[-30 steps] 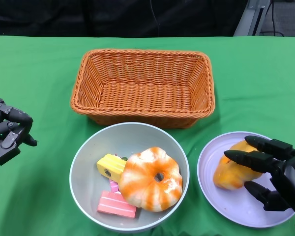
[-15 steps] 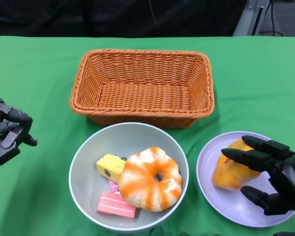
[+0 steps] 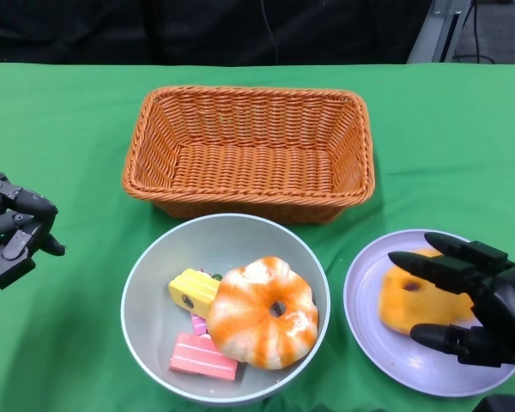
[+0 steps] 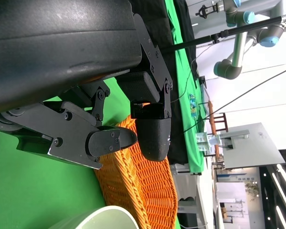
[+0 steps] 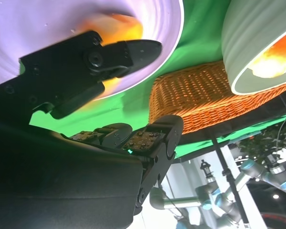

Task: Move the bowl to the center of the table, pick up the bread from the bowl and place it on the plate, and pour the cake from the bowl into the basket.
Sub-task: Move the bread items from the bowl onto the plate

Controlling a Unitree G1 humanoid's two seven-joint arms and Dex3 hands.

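The grey bowl (image 3: 146,266) stands at the table's near middle, in front of the wicker basket (image 3: 249,146). Inside it lie an orange-and-white ring cake (image 3: 262,311), a yellow piece (image 3: 193,292) and a pink piece (image 3: 204,357). The orange bread (image 3: 408,300) lies flat on the lilac plate (image 3: 365,292) at the right. My right hand (image 3: 476,300) hovers over the plate with its fingers spread around the bread, apart from it. The right wrist view shows the bread (image 5: 114,26) beyond my fingers (image 5: 86,62). My left hand (image 3: 13,236) hangs empty at the left edge, fingers loosely bent.
Green cloth covers the table. The basket (image 4: 138,191) is empty and sits close behind the bowl's rim (image 4: 105,217). A black backdrop runs along the far edge. Open cloth lies between my left hand and the bowl.
The bread has dropped from a tilted pose in my right hand to lying flat on the plate. My right fingers have spread and drawn back slightly. The left hand has not moved.
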